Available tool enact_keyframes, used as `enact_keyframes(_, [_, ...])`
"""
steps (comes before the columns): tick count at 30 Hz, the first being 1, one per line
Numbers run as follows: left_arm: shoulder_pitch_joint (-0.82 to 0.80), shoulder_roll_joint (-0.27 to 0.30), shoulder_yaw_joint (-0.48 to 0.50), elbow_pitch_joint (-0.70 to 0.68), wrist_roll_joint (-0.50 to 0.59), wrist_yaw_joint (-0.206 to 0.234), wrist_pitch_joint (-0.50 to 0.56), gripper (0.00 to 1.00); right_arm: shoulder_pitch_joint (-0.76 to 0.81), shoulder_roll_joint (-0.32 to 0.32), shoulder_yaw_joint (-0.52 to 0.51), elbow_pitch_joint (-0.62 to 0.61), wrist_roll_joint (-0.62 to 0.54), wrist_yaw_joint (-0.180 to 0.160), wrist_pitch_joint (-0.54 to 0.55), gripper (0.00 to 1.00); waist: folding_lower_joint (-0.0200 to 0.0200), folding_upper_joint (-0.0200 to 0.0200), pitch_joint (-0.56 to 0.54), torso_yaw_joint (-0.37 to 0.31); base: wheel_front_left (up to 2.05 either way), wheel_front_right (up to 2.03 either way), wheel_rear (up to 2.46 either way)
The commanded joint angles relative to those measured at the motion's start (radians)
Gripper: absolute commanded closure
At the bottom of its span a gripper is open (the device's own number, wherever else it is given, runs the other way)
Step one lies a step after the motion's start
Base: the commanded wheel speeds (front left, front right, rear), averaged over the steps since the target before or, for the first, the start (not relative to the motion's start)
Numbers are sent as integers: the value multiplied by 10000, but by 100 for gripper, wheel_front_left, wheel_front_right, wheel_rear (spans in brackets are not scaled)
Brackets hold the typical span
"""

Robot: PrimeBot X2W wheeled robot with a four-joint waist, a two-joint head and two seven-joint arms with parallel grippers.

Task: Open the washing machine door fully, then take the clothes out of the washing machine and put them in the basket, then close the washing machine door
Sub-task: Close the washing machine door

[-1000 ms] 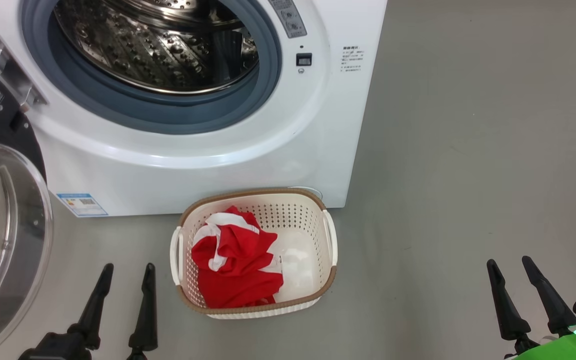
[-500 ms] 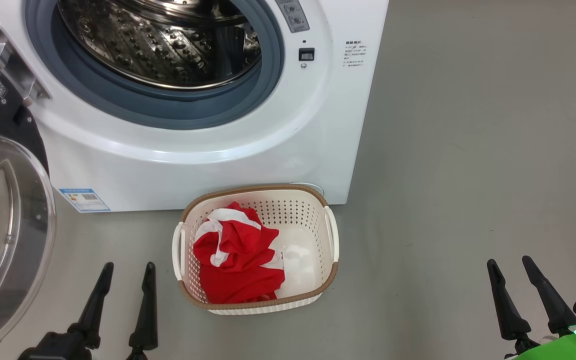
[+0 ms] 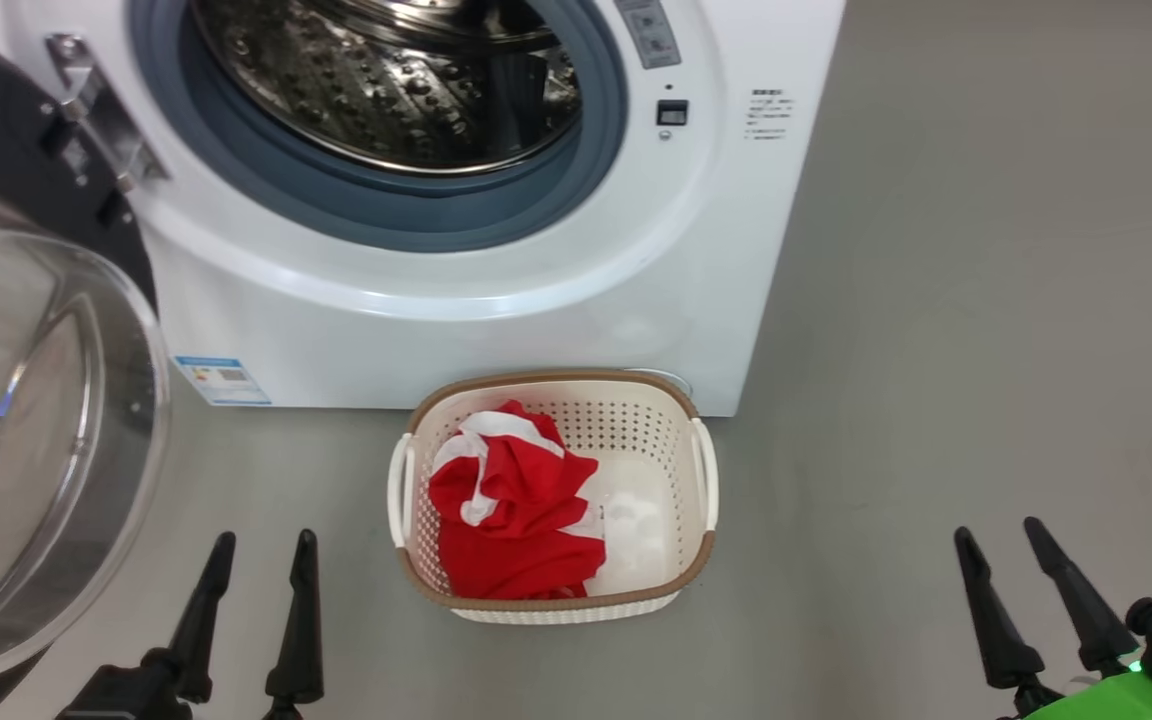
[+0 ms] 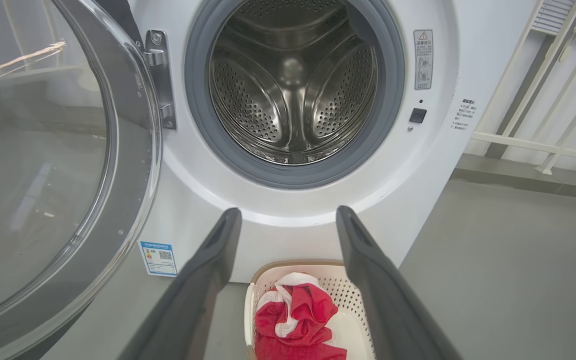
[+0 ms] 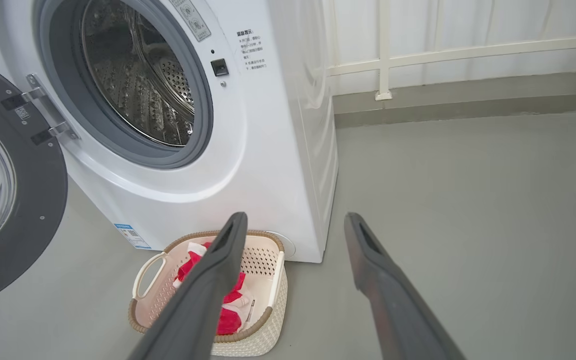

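Since the earlier frames the whole head view is shifted to the right: the camera is judged to have turned toward the door side, and nothing in the scene is displaced. More of the washing machine door (image 3: 36, 440) is brought into frame; it is swung wide open at the left of the washing machine (image 3: 496, 330), glass bowl bulging outward. The drum (image 4: 293, 85) is seen bare. The clothes (image 3: 516, 520) are bunched in the basket (image 3: 546, 378), which is set on the floor just in front of the washing machine: red fabric with white trim, a pale piece beside it. The left gripper (image 3: 265, 540) and right gripper (image 3: 998, 530) are held spread and empty, well back from the washing machine. Unloading is judged done; only closing the door is left.
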Motion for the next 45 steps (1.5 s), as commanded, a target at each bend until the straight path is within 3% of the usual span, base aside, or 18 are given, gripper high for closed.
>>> enact_keyframes(1, [-187, 110, 199, -190, -76, 96, -49, 0, -317, -244, 361, -197, 4, 65, -65, 0, 0, -1, -48, 352, 0, 0, 0])
enact_keyframes(29, [701, 110, -748, -234, -1342, 843, -49, 0, -771, -761, 1933, 149, 199, 65, -65, 0, 0, -1, -475, 3900, 0, 0, 0])
enact_keyframes(45, [989, 110, -594, -633, -1833, 1157, -49, 0, -1476, -852, 2910, 378, 336, 65, -65, 0, 0, -1, -285, 4060, 0, 0, 0])
